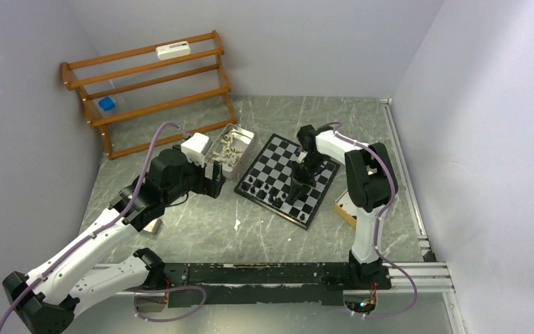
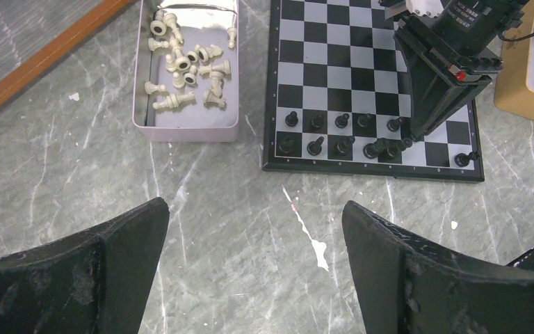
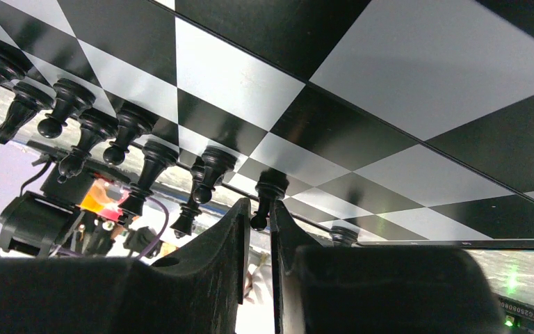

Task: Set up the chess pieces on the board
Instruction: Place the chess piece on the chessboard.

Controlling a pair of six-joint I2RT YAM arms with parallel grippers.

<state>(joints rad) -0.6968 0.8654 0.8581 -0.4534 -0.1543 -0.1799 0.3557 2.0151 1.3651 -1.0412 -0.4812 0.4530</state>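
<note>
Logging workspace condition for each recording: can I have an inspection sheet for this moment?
Surface: marbled grey table, white smear.
Job's things: board; black pieces in two rows at one edge; white pieces lying in tin tray.
Clutter: wooden box beside the board.
Grippers: left gripper open over bare table; right gripper shut on black pawn standing on board.
Cables: purple cables along both arms.
Surroundings: wooden rack, grey walls.
</note>
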